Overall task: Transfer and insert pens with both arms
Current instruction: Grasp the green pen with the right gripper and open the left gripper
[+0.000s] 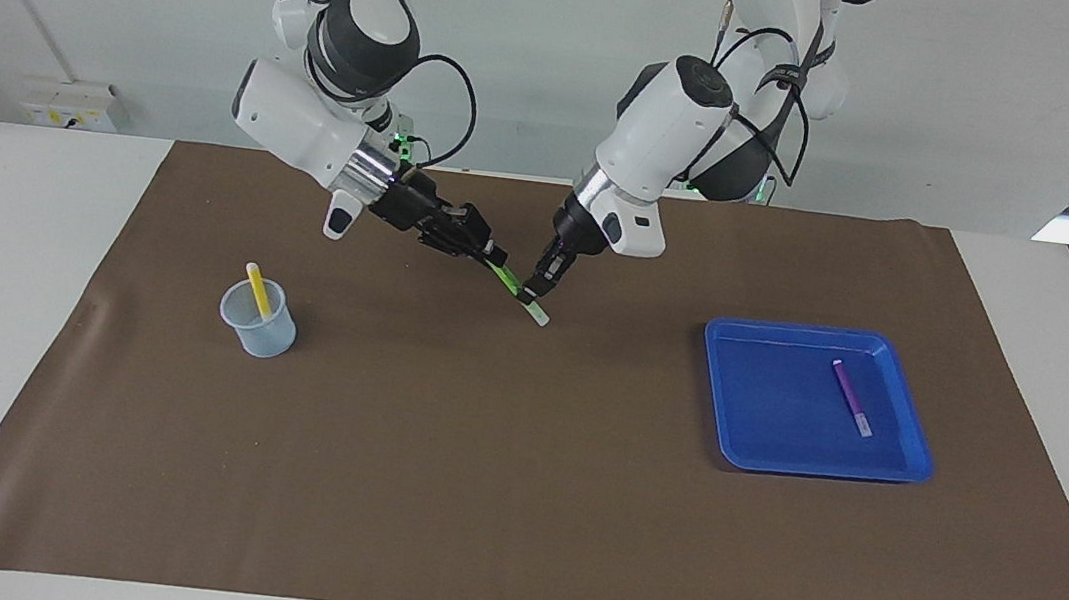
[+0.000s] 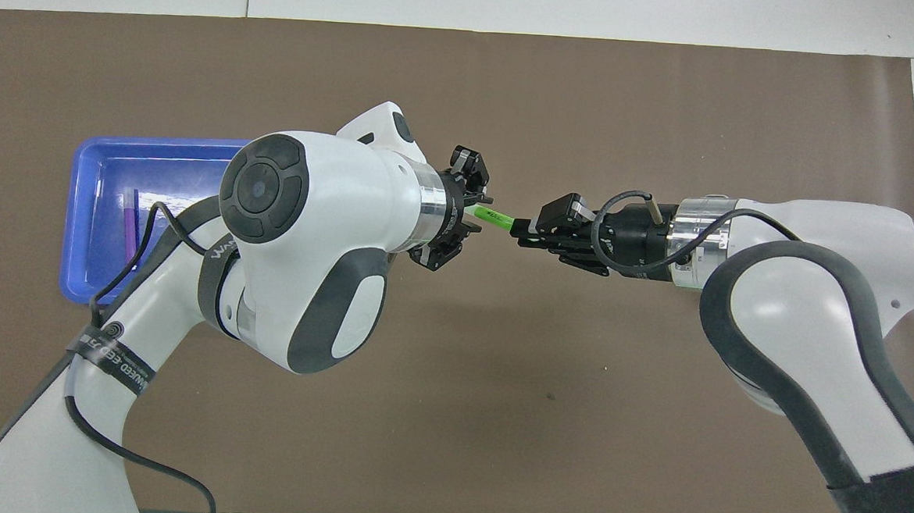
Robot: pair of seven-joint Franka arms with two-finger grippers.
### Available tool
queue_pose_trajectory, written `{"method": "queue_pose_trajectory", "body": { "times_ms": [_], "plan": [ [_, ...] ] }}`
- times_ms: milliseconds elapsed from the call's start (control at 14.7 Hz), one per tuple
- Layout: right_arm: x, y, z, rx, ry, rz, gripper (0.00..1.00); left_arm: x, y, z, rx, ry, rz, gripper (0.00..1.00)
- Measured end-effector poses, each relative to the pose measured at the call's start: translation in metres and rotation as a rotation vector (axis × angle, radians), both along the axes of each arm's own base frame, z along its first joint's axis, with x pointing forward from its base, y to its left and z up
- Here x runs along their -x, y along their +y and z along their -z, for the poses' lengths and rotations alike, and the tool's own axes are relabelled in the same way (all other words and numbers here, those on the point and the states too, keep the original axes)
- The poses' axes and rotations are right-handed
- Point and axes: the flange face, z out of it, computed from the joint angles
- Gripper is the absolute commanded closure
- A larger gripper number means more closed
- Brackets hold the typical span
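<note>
Above the middle of the brown mat, a green pen (image 1: 509, 283) (image 2: 495, 215) slants in the air with its pale cap end lowest. My right gripper (image 1: 491, 257) (image 2: 522, 230) is shut on its upper end. My left gripper (image 1: 538, 290) (image 2: 471, 210) is at the pen's lower part, just above the cap. A yellow pen (image 1: 258, 289) stands in a clear cup (image 1: 261, 329) toward the right arm's end of the table. The purple pen (image 1: 851, 398) (image 2: 129, 220) lies in a blue tray (image 1: 822, 334) (image 2: 84, 213) toward the left arm's end.
The brown mat (image 1: 512, 499) covers most of the white table. In the overhead view the right arm hides the cup. A white socket box (image 1: 74, 105) sits on the wall behind the table, past the mat's corner at the right arm's end.
</note>
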Motion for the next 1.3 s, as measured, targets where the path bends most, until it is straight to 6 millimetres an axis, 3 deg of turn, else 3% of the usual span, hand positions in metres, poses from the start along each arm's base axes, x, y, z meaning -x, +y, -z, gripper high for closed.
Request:
{"method": "queue_pose_trajectory", "body": {
  "times_ms": [205, 409, 682, 955, 1159, 1295],
  "plan": [
    [-0.001, -0.01, -0.001, 0.005, 0.0, -0.036, 1.0, -0.02, 0.031, 0.01, -0.113, -0.069, 0.112, 0.0],
    [-0.01, -0.062, -0.017, 0.144, -0.04, -0.188, 1.0, -0.044, 0.088, 0.033, -0.215, -0.091, 0.307, 0.0],
    [-0.021, -0.151, -0.062, 0.436, -0.15, -0.438, 1.0, -0.059, 0.183, 0.074, -0.302, -0.138, 0.621, 0.0],
    [-0.028, -0.195, -0.095, 0.793, -0.246, -0.733, 1.0, -0.066, 0.293, 0.103, -0.357, -0.202, 0.864, 0.0],
    [-0.03, -0.211, -0.08, 0.947, -0.183, -0.839, 1.0, -0.07, 0.374, 0.115, -0.38, -0.235, 0.974, 0.0],
    [-0.03, -0.215, -0.053, 0.961, -0.152, -0.864, 1.0, -0.07, 0.414, 0.122, -0.405, -0.245, 0.993, 0.0]
  ]
}}
